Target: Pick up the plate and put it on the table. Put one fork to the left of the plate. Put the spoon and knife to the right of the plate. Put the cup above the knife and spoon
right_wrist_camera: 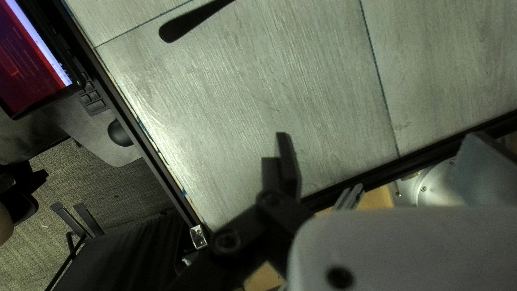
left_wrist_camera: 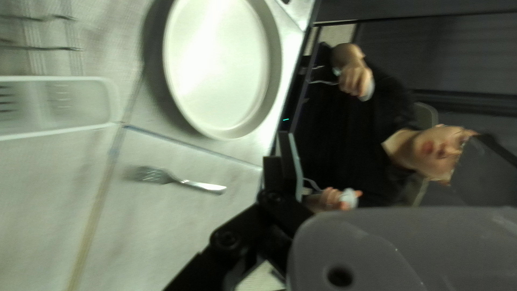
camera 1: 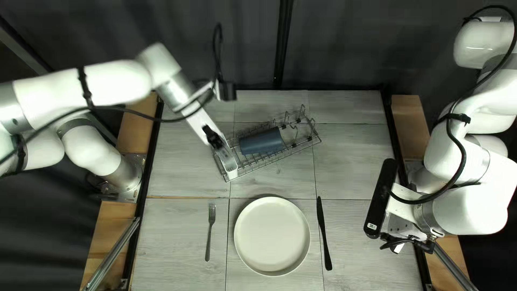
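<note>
Starting from above in the top left view: white plate (camera 1: 272, 235) down flat on the table (camera 1: 351, 161) by its near edge, fork (camera 1: 209, 231) just to its left, black knife (camera 1: 324, 233) just to its right, neither touching it. Farther back, a wire dish rack (camera 1: 301, 135) set at an angle, holding a dark blue cup (camera 1: 261, 141) on its side. At the rack's near end, a white cutlery holder (camera 1: 230, 169), with the left gripper (camera 1: 221, 150) dipping right over it, spread wide and masking whatever sits inside. Off at the table's right edge, the right gripper (camera 1: 398, 244), low and mostly tucked under its own wrist, hard to read from here.

Switching to the left wrist view: all blurred. Plate (left_wrist_camera: 218, 68) cut off at the edge, fork (left_wrist_camera: 177, 180) lying beside it, cutlery holder (left_wrist_camera: 56, 105) just a pale smear with its contents impossible to make out. Beyond the table, a person (left_wrist_camera: 343, 133) in dark clothing.

Now the right wrist view: only one black finger (right_wrist_camera: 286, 165) showing, the other hidden behind the mount, spread apart with nothing gripped, hanging over bare table (right_wrist_camera: 262, 81) near its corner. Just the rounded end of the knife (right_wrist_camera: 194, 18) peeking in, the rest cut off. A screen (right_wrist_camera: 24, 60) partly visible past the table's edge.
</note>
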### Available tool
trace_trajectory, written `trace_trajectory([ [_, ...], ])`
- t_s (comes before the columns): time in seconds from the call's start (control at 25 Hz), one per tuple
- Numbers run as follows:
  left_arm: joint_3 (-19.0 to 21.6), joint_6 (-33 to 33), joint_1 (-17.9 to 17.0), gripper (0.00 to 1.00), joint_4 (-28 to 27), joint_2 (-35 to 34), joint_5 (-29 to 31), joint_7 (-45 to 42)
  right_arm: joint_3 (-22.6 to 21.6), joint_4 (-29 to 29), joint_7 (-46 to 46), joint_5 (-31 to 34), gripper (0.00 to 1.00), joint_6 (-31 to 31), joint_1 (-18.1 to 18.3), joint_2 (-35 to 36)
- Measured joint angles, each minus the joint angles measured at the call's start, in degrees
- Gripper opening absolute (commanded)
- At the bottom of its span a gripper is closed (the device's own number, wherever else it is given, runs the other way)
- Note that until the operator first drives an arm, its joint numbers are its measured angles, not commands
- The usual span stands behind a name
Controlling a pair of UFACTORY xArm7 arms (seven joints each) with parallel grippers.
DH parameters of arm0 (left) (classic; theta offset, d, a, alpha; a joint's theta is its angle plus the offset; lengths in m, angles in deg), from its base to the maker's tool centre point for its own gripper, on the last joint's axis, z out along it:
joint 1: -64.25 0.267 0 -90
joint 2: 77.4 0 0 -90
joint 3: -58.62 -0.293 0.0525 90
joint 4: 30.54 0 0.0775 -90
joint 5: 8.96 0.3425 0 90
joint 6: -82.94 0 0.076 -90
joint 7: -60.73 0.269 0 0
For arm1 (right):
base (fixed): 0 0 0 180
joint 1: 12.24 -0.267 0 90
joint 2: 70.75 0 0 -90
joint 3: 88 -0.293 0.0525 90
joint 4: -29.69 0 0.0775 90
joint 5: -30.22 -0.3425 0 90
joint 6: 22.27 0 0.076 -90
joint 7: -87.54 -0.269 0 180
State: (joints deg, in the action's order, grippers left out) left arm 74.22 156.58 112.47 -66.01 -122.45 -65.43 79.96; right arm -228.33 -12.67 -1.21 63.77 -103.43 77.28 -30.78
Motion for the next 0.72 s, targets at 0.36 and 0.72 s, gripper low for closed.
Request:
trace_trajectory([
  [0.36,1.3,2.1,5.5,1.00,1.0,-10.7,13.2,-5.8,0.0,0.0,0.0,0.0,1.00,0.0,0.0,0.0],
  [0.72,6.8,-4.6,7.9,1.00,7.4,-15.4,15.5,-8.3,0.0,0.0,0.0,0.0,1.00,0.0,0.0,0.0],
])
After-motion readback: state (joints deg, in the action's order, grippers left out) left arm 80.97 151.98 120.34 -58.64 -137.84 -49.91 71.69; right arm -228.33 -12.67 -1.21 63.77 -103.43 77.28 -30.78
